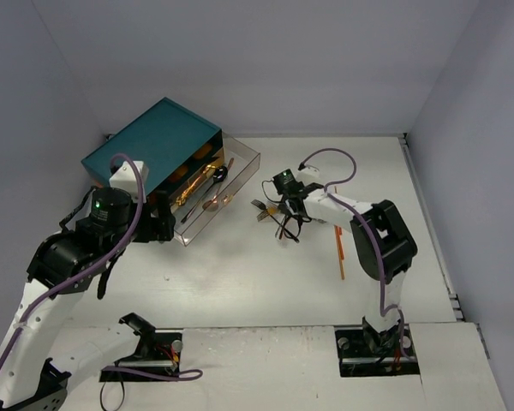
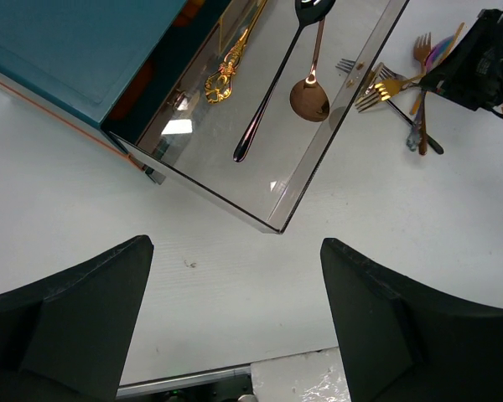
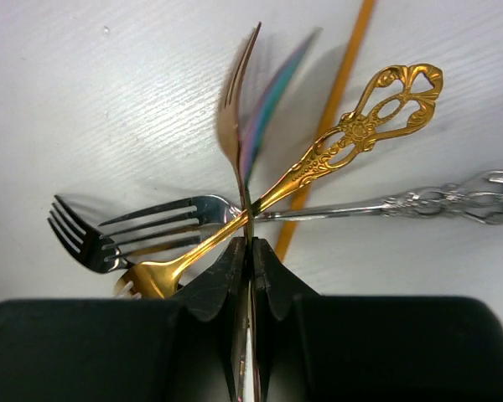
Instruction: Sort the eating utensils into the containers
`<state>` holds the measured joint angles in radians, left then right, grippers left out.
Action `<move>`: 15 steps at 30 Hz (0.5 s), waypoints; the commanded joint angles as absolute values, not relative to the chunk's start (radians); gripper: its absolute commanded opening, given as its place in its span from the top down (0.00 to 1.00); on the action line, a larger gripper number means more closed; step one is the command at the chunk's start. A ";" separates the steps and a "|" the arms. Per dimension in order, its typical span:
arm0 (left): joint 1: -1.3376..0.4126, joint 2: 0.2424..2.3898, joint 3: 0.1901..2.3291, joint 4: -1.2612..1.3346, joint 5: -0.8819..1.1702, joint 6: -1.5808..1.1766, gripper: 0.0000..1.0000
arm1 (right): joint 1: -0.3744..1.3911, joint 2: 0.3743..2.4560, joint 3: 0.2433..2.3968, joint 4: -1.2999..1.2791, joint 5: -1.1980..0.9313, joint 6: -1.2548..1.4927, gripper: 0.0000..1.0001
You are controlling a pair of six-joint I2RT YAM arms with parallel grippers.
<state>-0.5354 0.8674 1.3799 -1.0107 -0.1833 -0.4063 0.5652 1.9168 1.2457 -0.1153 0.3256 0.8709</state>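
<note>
Right gripper (image 3: pixel 250 244) pinched shut on a coppery fork (image 3: pixel 233 109), just right of the open drawer (image 2: pixel 314 163).

Its fingers clamp the fork's handle edge-on, tines pointing away from them; whether the fork is clear of the table (image 1: pixel 240 282) cannot be told. Under it, also right of the drawer, lie a gold fork (image 3: pixel 352 138) with an ornate handle, a silver fork (image 3: pixel 151 222) crossing beneath it, and an orange chopstick (image 3: pixel 345 79); a blurred iridescent piece sits behind the held fork. The left gripper (image 2: pixel 235 327) hangs over bare table on the near side of the drawer's corner, fingers spread wide and holding nothing. Inside the clear-walled drawer lie a dark spoon (image 2: pixel 268 100) and a coppery spoon (image 2: pixel 308 96) side by side, with a gold ornate handle (image 2: pixel 226 71) further in. Behind the drawer stands the teal chest (image 1: pixel 150 141) from which it is pulled out.
</note>
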 commanded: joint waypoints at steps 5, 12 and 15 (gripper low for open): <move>-0.532 0.862 1.375 -0.988 -0.170 -0.377 0.21 | 0.575 1.702 1.238 -0.144 0.412 0.815 1.00; -0.532 0.849 1.364 -0.987 -0.160 -0.382 0.21 | 0.575 1.692 1.161 -0.146 0.364 0.783 1.00; -0.532 0.837 1.350 -0.986 -0.156 -0.388 0.21 | 0.597 1.683 1.126 -0.146 0.361 0.760 1.00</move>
